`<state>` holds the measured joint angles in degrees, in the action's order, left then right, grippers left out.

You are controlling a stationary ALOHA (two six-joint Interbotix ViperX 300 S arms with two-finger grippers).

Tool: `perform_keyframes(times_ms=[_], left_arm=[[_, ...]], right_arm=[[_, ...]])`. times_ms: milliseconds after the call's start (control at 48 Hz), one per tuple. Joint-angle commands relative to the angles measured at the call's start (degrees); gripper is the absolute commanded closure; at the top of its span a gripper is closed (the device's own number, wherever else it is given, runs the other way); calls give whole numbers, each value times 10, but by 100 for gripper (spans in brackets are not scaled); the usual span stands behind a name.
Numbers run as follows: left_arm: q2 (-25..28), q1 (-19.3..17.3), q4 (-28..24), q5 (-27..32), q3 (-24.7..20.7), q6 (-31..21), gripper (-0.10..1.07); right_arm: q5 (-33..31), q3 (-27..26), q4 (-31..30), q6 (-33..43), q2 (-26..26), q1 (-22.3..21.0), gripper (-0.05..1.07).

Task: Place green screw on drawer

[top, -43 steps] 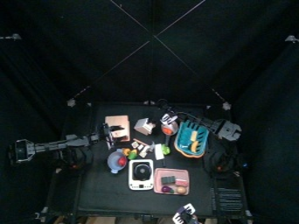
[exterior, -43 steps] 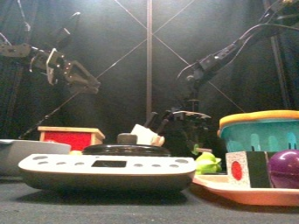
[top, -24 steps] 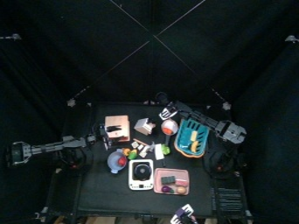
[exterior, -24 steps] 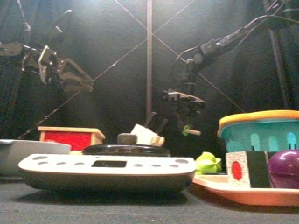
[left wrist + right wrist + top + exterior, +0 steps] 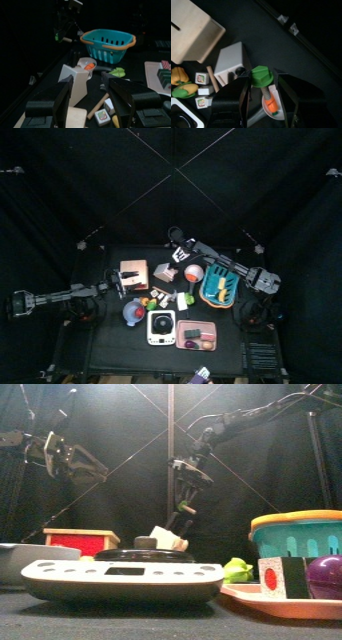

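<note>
High over the back of the counter [image 5: 100, 343], the right hand [image 5: 261, 86] squeezes the green screw [image 5: 261, 76] by its head, so a weak pinch could let it fall before it gets to the drawer [image 5: 134, 270]. The white box [image 5: 164, 272] sits between the hand and the drawer, and the blue basket [image 5: 219, 286] is close by. The left hand [image 5: 90, 102] hangs open near the drawer and could get bumped.

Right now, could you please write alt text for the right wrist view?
The right gripper holds a green screw between its black jaws, above the black table. A light wooden drawer unit and a small white box sit beyond.
</note>
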<state>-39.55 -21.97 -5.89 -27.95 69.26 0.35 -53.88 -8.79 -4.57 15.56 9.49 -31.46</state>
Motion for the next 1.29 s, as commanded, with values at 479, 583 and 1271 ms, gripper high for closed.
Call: perform_keyframes(times_ms=[479,583,1271], left_arm=[[69,6,99,-147,-25,4,12],[80,2,111,-156,-27,4,11],[67,-36,126,-156,-4,5,12]], right_arm=[[294,-12,30,2,-14,86,37],[329,-2,39,2,-6,88,37],[359,-71,69,4,104,107,37]])
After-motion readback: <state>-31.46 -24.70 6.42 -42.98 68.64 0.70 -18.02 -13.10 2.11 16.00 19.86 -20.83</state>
